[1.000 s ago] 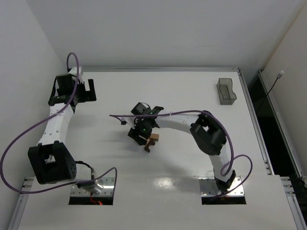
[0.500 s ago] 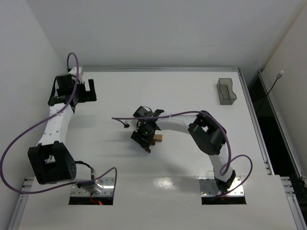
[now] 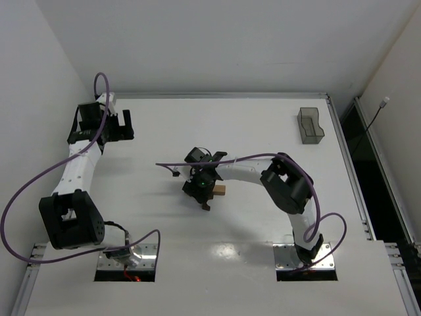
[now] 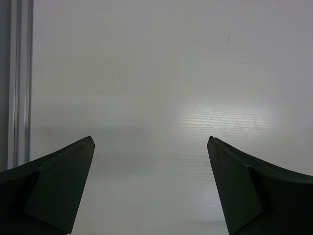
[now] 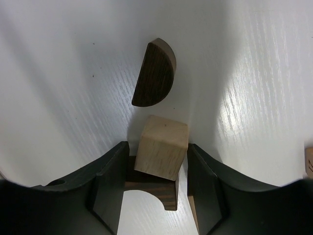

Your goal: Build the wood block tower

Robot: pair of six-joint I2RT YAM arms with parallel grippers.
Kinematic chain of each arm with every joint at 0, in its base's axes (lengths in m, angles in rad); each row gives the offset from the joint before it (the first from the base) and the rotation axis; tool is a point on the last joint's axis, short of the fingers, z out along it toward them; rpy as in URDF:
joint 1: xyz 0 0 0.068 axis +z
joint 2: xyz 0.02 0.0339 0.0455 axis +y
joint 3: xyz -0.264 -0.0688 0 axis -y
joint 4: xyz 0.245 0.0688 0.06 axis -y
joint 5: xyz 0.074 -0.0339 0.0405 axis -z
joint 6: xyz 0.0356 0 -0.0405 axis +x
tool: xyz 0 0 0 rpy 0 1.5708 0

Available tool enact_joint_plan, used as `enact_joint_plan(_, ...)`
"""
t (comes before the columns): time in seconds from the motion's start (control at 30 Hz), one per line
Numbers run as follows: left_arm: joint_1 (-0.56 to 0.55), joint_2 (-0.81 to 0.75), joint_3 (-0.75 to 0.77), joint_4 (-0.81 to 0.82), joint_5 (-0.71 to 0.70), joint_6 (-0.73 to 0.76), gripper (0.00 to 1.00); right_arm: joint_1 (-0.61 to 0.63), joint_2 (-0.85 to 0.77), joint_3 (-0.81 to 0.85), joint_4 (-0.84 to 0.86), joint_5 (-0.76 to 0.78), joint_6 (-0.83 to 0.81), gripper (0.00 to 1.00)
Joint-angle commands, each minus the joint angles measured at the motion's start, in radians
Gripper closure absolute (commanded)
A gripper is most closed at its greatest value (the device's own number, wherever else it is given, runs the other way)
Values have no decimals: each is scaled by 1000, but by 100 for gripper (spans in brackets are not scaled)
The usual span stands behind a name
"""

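Note:
In the right wrist view a light tan wood block (image 5: 164,159) rests tilted on a dark brown arch piece (image 5: 159,192). My right gripper (image 5: 156,145) straddles that cube: the right finger is at its edge, while a narrow gap shows at the left finger. A dark brown half-round block (image 5: 155,73) lies on the table just beyond. From above, the right gripper (image 3: 205,187) hides most of this cluster; a tan block (image 3: 220,190) shows beside it. My left gripper (image 3: 125,124) stands wide open over bare table at the far left, holding nothing. No stacked tower shows.
A grey translucent tray (image 3: 310,125) stands at the back right of the table. Part of another tan piece (image 5: 309,159) shows at the right edge of the right wrist view. A metal rail (image 4: 19,83) runs along the table's back edge beside the left gripper (image 4: 151,142).
My right gripper has slid a little to the right and down over the block cluster, and its jaws have narrowed around the tan cube. The left arm has hardly moved.

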Motion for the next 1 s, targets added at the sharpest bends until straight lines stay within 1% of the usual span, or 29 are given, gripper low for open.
enact_joint_plan(0.0,7,-6,46,33,13,-12,0,-3,-31,42,-17,9,13,52)
enact_joint_plan(0.17,7,3,46,33,13,-12,0,-3,-40,74,-38,18,13,52)
enact_joint_plan(0.37,7,13,46,33,22,-12,0,6,-51,75,-38,18,13,52)
enact_joint_plan(0.43,7,13,46,33,22,-12,0,6,-51,75,-38,18,13,53)
enact_joint_plan(0.47,7,13,46,33,22,-12,0,6,-51,84,-38,18,13,55)
enact_joint_plan(0.57,7,22,46,33,13,-12,0,6,-41,84,-38,9,13,68)
enact_joint_plan(0.6,7,22,46,33,13,-12,0,6,-41,84,-38,9,13,78)
enact_joint_plan(0.63,7,22,46,33,13,-12,0,6,-41,93,-38,9,13,84)
enact_joint_plan(0.7,7,22,46,33,13,-12,0,6,-41,93,-38,9,13,100)
enact_joint_plan(0.83,7,22,46,33,13,-12,0,6,-63,102,-49,9,13,100)
enact_joint_plan(0.97,-5,22,26,33,22,-12,0,-17,-161,49,-58,9,13,100)
